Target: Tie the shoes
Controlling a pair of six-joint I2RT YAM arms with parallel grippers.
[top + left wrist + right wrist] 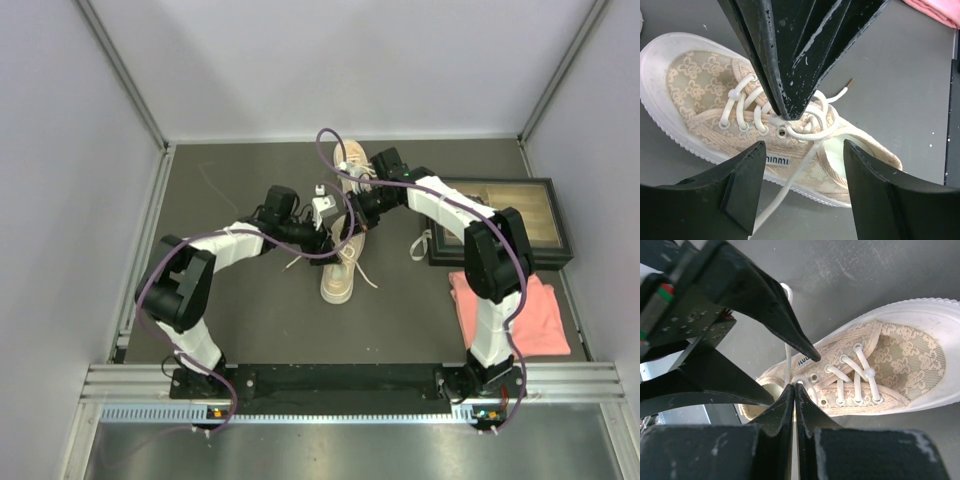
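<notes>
Top view: the near sneaker (338,275) lies on the grey tabletop (250,310) between both arms, with the far sneaker (352,160) beyond it.

Left wrist: the left gripper (804,150) hangs spread apart over the soft, patterned beige upper and ribbed rubber sole. The shoe looks light.

Right wrist: the right gripper (794,390) is pinched onto the white lace (788,360). The lace is a limp, slippery cord, and I judge it best gripped close to the eyelets.

left end effector (804,147) spread, right one (794,388) pinched
</notes>
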